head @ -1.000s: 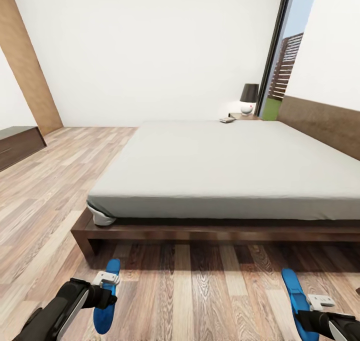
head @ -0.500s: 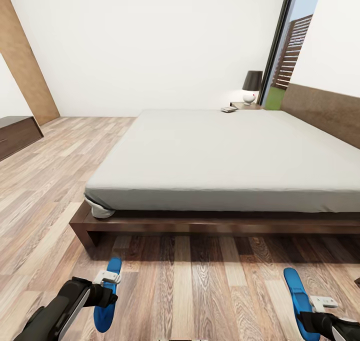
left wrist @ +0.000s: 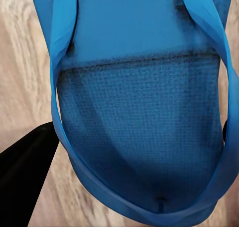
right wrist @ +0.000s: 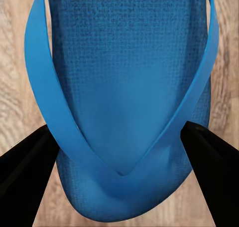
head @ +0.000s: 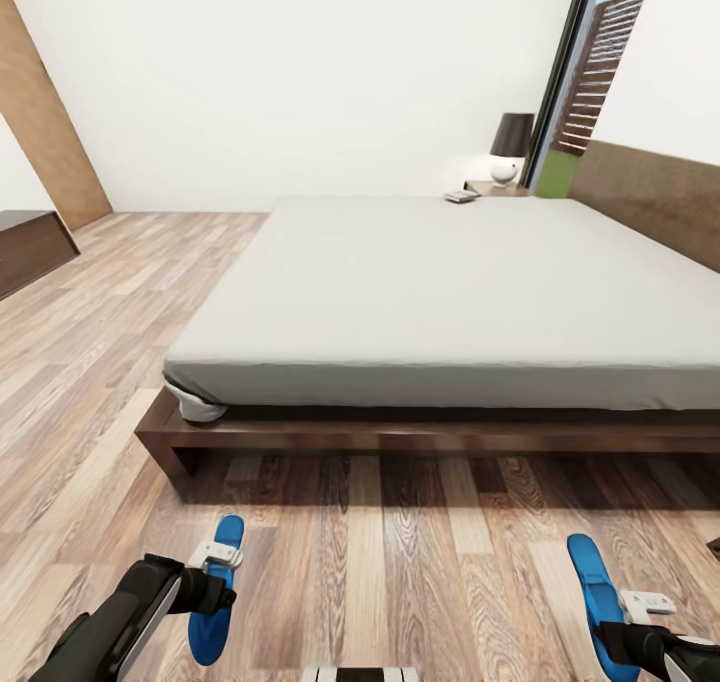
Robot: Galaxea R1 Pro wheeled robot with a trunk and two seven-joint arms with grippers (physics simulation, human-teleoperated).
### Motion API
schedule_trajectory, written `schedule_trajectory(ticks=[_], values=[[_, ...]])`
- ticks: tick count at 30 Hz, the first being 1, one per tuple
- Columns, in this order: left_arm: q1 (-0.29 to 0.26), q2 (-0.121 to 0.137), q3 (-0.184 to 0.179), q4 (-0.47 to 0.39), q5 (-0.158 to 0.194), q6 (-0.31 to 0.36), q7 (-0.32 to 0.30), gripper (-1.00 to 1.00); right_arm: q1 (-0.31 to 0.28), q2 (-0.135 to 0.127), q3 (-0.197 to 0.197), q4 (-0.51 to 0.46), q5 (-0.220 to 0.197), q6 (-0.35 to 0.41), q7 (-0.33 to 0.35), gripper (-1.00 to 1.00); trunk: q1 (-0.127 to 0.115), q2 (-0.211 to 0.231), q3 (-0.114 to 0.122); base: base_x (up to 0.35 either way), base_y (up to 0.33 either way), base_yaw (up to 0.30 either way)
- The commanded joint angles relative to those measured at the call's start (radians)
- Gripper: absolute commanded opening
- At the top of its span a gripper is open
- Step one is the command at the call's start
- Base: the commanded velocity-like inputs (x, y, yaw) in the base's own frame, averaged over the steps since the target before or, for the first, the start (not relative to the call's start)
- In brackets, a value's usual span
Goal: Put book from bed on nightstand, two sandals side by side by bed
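Plain white walls [head: 300, 72] meet a brown wood-plank floor [head: 90, 362]. At ten o'clock sits a long dark cabinet [head: 30, 250]; at one o'clock, a tall dark-framed window [head: 590, 72] and what seems a black-shaded lamp [head: 511, 142].

The robot's left arm, black with a white panel, reaches forward low at its own left, its left gripper [head: 213, 574] clamped across a bright blue narrow sandal [head: 214, 590] whose heel points ahead of the fingers. Its right arm comes in low on the other side, and the right gripper [head: 628, 617] likewise grips a second bright blue sandal [head: 597, 590]. Seen along that gripper, both black fingers [right wrist: 25, 174] press against the edges of the textured blue sole [right wrist: 129, 92].
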Motion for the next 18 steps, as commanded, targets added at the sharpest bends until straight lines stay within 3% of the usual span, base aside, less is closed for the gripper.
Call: schedule_trajectory(ticks=[1,18], values=[[0.0,0.001,-0.002,-0.001,0.003,0.003,0.0,-1.0,0.0,-0.001,0.005,-0.002,-0.011,0.006,0.001,-1.0,0.0,-0.001,-0.005,0.0,0.0,0.0],[-0.001,-0.005,-0.002,0.0,0.003,-0.03,0.0,-1.0,0.0,-0.001,0.005,0.0,-0.011,0.006,0.001,-1.0,0.008,-0.005,-0.071,0.0,0.0,0.0]])
